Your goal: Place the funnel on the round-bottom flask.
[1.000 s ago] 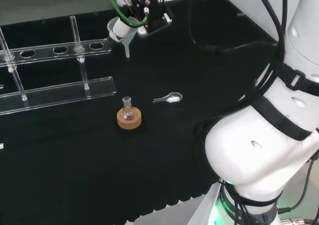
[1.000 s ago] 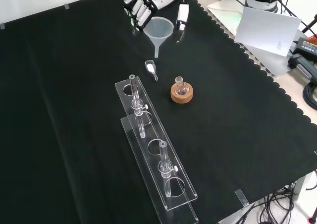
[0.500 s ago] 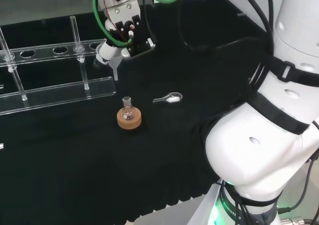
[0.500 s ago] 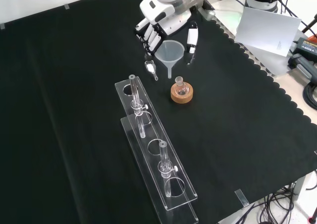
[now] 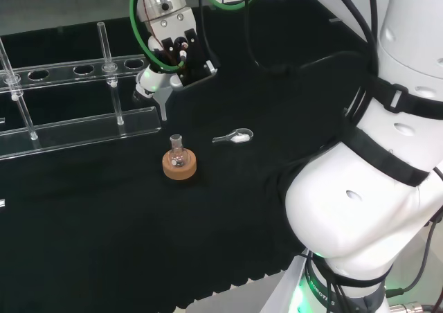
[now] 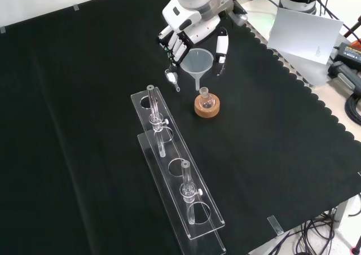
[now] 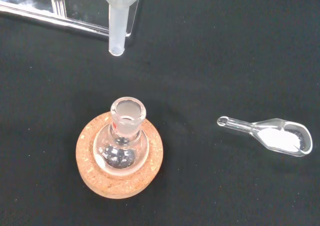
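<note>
A small clear round-bottom flask stands upright in a cork ring on the black cloth. My hand is shut on a translucent plastic funnel, fingers on one side of its rim and thumb on the other. The funnel hangs upright in the air. Its spout ends a little above the flask's open neck and slightly off to one side, not touching it.
A clear scoop with white powder lies on the cloth near the flask. A long clear tube rack with a few tubes stands at the head view's left. The arm's white links rise at the right.
The hand has carried the funnel from the cloth's far side towards the flask and lowered it. It now hangs just above the neck. Flask, scoop and rack have not moved.
</note>
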`<state>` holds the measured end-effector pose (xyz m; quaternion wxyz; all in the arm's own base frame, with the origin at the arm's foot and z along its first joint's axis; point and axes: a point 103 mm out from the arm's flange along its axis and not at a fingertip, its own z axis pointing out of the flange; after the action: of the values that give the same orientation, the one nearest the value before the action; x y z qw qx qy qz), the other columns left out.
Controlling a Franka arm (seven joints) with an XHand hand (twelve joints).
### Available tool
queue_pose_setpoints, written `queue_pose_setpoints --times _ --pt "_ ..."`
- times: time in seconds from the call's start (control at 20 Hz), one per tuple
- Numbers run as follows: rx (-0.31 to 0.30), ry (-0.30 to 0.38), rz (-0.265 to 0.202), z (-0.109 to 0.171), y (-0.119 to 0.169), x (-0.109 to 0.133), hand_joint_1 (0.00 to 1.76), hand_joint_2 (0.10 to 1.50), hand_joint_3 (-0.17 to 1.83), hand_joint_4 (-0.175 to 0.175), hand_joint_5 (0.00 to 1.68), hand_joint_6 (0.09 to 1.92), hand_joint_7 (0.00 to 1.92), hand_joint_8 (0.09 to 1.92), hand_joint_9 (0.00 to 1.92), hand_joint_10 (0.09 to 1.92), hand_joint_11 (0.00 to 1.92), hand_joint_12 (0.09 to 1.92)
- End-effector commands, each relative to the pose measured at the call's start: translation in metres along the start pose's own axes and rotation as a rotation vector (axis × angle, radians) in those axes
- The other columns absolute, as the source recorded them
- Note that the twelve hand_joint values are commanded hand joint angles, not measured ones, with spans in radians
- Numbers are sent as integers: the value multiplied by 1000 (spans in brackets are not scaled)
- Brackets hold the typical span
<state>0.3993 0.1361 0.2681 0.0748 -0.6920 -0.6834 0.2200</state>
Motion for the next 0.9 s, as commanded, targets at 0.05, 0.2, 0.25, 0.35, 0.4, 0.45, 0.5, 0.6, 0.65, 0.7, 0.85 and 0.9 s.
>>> queue_pose_setpoints --times 0.05,0.2,0.25,0.35,0.4,0.45,0.5,0.6,0.65,0.7,0.85,0.9 --pt "11 2 -3 6 -4 -7 686 853 84 8 703 116 996 453 622 510 0 1464" --pt "22 -2 3 10 -5 -13 686 853 85 8 704 117 997 452 622 509 0 1464" --pt "26 -20 11 7 -6 -1 686 853 86 8 704 118 997 451 622 509 0 1464" --pt "29 -14 15 8 -6 2 686 853 87 8 705 119 998 451 622 508 0 1463" --pt "29 -10 13 10 -7 1 686 853 87 8 705 119 998 451 622 508 0 1463" --pt "30 -6 12 13 -7 -2 685 854 87 8 705 119 998 450 622 508 0 1463" --pt "33 -3 12 15 -6 -4 685 854 88 8 705 120 998 450 622 508 0 1463" --pt "43 3 13 22 -4 -11 685 855 89 8 705 121 999 449 623 507 0 1463" --pt "45 4 14 23 -4 -13 685 855 90 8 705 121 999 449 623 507 0 1462" --pt "48 3 14 25 -3 -16 684 855 90 8 705 121 999 449 623 507 0 1462" --pt "57 0 20 30 -4 -20 684 856 91 9 706 123 1000 448 623 506 0 1462" --pt "57 2 18 31 -4 -21 684 856 92 9 706 124 1001 448 623 506 0 1462"
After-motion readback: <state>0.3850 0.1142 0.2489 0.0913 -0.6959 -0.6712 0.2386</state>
